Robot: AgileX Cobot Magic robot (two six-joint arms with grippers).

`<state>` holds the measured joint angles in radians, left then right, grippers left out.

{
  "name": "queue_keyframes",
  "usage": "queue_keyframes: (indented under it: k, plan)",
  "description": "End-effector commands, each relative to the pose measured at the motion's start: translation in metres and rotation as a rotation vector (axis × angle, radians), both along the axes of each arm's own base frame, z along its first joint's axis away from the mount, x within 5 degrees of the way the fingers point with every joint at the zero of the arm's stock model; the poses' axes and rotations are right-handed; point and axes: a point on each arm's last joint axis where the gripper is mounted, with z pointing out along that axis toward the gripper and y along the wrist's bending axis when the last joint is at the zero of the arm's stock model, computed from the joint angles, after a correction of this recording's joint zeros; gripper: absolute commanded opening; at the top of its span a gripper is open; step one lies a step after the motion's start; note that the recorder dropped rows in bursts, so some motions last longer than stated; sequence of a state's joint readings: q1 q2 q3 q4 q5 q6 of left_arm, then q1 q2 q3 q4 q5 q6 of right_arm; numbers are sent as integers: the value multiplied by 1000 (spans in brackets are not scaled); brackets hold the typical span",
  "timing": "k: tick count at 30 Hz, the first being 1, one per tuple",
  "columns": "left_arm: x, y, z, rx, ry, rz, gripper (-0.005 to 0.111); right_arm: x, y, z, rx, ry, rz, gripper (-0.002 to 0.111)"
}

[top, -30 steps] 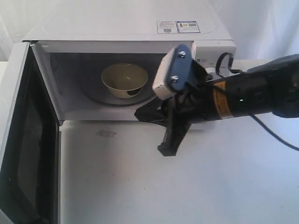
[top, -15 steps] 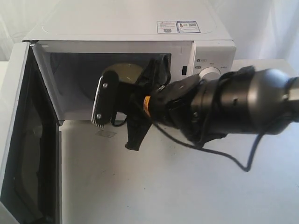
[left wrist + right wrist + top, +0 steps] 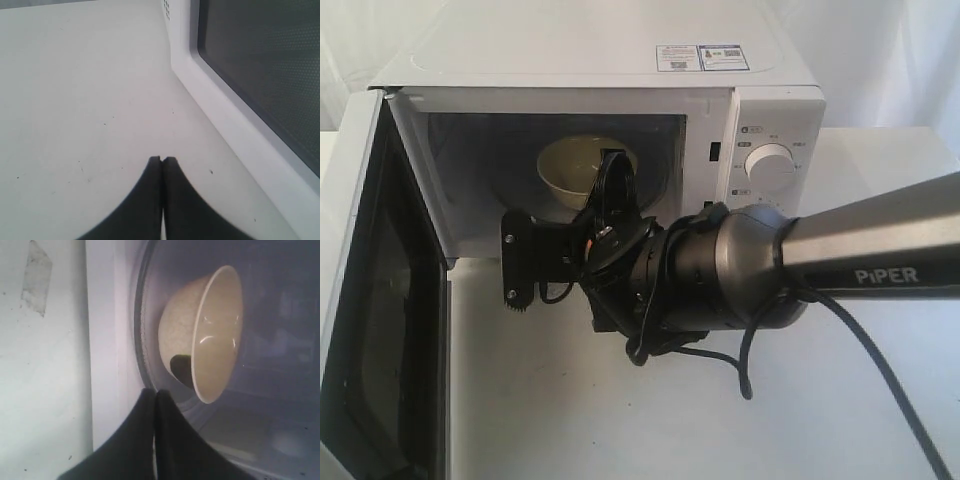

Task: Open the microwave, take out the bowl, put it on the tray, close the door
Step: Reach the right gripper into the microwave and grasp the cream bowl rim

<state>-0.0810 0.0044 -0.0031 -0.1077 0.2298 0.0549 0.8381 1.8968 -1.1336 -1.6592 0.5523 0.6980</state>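
Right end effector [image 3: 614, 162] has rotated, closed, tip near the bowl [image 3: 565, 168].

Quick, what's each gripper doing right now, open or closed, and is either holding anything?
Left gripper: closed, holding nothing.
Right gripper: closed, holding nothing, close to the bowl but not gripping it.

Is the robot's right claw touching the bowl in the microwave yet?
Apart. In the right wrist view the shut right gripper ends short of the bowl; a strip of glass turntable shows between them.
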Motion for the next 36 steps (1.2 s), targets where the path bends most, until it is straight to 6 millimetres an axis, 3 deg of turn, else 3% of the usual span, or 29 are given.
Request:
queue_keyframes:
  k: [1, 3, 7, 10, 22, 36]
  plan:
    - [0, 0, -1, -9, 1, 0, 0, 1, 5, 8, 13, -10, 24, 2]
    - [0, 0, -1, -9, 1, 0, 0, 0, 10, 8, 36, 9, 63, 10]
    - [0, 0, -1, -9, 1, 0, 0, -3, 19, 7, 27, 19, 174, 38]
    - [0, 0, -1, -9, 1, 0, 0, 0, 16, 5, 34, 0, 127, 50]
    - [0, 0, -1, -9, 1, 0, 0, 36, 9, 4, 93, -30, 3, 51]
    - [0, 0, -1, -9, 1, 0, 0, 69, 17, -6, 140, -40, -39, 51]
